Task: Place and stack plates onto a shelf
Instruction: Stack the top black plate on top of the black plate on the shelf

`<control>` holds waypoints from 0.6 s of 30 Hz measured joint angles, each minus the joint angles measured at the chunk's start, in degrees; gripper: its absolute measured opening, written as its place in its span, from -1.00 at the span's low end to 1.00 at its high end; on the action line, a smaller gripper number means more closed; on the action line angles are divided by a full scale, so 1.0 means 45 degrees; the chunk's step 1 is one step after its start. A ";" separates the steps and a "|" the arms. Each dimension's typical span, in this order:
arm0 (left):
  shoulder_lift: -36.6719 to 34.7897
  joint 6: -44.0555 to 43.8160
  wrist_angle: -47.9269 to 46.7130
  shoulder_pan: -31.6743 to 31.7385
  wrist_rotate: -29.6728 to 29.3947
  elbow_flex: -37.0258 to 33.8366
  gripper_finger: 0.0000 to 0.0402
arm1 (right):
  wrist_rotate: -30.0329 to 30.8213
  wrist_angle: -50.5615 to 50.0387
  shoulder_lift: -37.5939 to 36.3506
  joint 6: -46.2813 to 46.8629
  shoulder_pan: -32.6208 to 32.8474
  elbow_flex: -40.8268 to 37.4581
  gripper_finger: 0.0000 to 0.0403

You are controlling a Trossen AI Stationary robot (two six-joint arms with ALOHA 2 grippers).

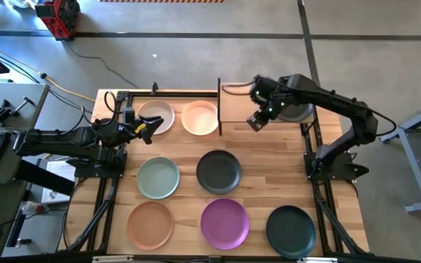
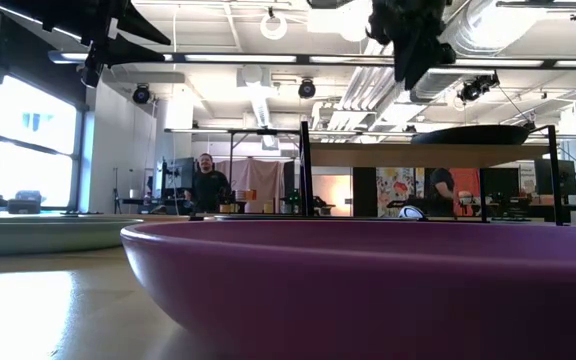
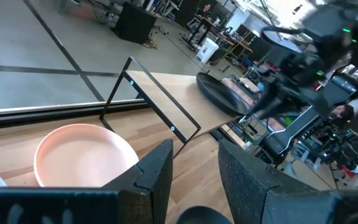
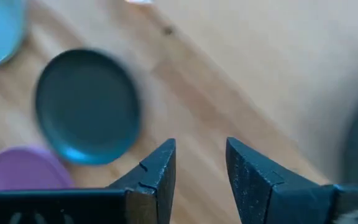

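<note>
The light-wood shelf stands at the table's far right, and one charcoal plate lies on its right half. My right gripper hovers open and empty above the shelf's near edge, its fingers pointing down. My left gripper is open and empty, held above the near edge of the beige plate. The peach plate lies next to the beige one, left of the shelf. The sage green, black, terracotta, purple and dark green plates lie flat on the tabletop.
The shelf's thin black posts stand between the peach plate and the board. The shelf's left half is bare wood. A black frame rail runs along the table's far edge. People stand in the room beyond the table.
</note>
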 joint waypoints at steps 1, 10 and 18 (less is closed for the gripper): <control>0.0005 0.0000 0.0000 -0.0002 0.0000 0.0000 -0.42 | -0.0062 0.0061 0.0000 0.0086 0.0323 0.0004 -0.41; 0.0004 0.0000 0.0000 -0.0003 0.0000 0.0000 -0.42 | 0.0400 0.0647 0.0000 0.1613 0.2778 0.0004 -0.41; 0.0004 0.0000 0.0000 0.0002 -0.0005 0.0000 -0.42 | 0.1589 0.0811 0.0000 0.3233 0.4039 0.0004 -0.41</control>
